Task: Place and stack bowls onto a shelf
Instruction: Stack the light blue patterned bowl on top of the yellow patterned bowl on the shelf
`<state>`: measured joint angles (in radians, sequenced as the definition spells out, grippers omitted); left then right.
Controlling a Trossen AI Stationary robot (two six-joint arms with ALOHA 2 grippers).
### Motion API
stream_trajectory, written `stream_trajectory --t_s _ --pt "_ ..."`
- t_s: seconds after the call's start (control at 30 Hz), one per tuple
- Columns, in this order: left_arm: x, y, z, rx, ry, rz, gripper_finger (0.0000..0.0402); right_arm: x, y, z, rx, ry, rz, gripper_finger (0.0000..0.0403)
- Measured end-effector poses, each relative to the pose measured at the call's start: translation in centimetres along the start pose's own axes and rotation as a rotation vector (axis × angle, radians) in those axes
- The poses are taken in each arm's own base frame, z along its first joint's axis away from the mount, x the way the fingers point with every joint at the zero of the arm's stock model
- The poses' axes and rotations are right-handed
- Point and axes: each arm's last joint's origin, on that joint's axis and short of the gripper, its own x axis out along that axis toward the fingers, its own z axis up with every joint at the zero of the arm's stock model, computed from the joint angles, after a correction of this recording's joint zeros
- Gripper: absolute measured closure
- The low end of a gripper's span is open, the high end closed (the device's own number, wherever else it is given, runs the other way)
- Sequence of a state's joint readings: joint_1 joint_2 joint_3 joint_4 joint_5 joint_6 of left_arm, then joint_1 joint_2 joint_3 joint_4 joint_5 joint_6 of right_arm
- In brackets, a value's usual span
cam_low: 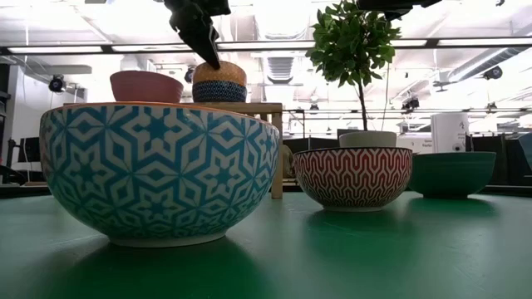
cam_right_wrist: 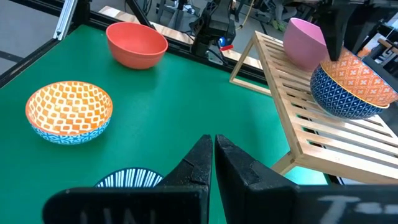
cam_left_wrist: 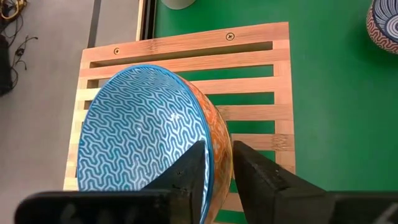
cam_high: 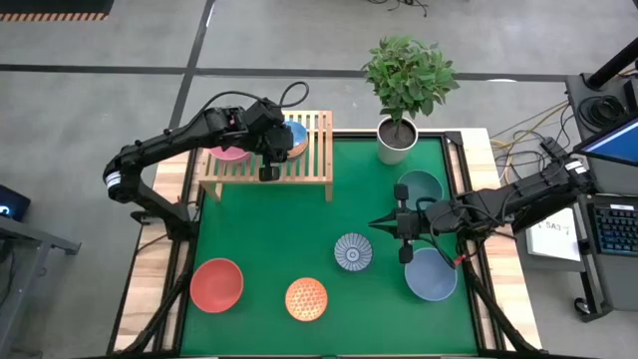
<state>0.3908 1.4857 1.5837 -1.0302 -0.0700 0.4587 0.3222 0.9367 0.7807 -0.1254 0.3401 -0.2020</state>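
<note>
My left gripper [cam_high: 279, 145] is over the light-wood shelf [cam_high: 314, 160] at the table's far left, slightly open around the rim of an orange-and-blue patterned bowl [cam_high: 296, 138]. A pink bowl [cam_high: 227, 152] stands on the slats beside it. My right gripper [cam_high: 377, 222] hovers shut over the table's right half, touching nothing, next to the blue-white patterned bowl [cam_high: 353, 251]. On the green table stand the dark teal bowl [cam_high: 419, 186], the slate-blue bowl [cam_high: 431, 274], an orange patterned bowl [cam_high: 306, 298] and the red bowl [cam_high: 216, 284]. No light blue bowl shows. My left gripper straddles the patterned bowl's rim [cam_left_wrist: 208, 146], with one finger [cam_left_wrist: 189, 171] inside the bowl and the other [cam_left_wrist: 255, 171] outside. The fingers come from above, slanting down. The bowl sits slightly tilted inside a dark blue patterned bowl on the shelf's slats [cam_right_wrist: 348, 115].
A potted plant in a white pot [cam_high: 397, 140] stands at the table's far edge, right of the shelf. The shelf's right half [cam_left_wrist: 261, 81] has bare slats. Open green table lies between the shelf and the near row of bowls.
</note>
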Motion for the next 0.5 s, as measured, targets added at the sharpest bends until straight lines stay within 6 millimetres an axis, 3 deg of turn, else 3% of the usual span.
stream_trajectory --t_s 0.17,0.33,0.5 --pt "-0.4 0.1 0.2 -0.014 -0.011 0.005 0.0319 0.0 0.0 0.0 0.0 0.0 0.0 0.0394" --pt "-2.0 0.6 1.0 -0.034 -0.058 0.026 0.0314 0.0 0.0 0.0 0.0 0.0 0.0 0.0394" --pt "-3.2 0.9 1.4 -0.034 -0.095 0.044 0.0332 0.0 0.0 0.0 0.0 0.0 0.0 0.0394"
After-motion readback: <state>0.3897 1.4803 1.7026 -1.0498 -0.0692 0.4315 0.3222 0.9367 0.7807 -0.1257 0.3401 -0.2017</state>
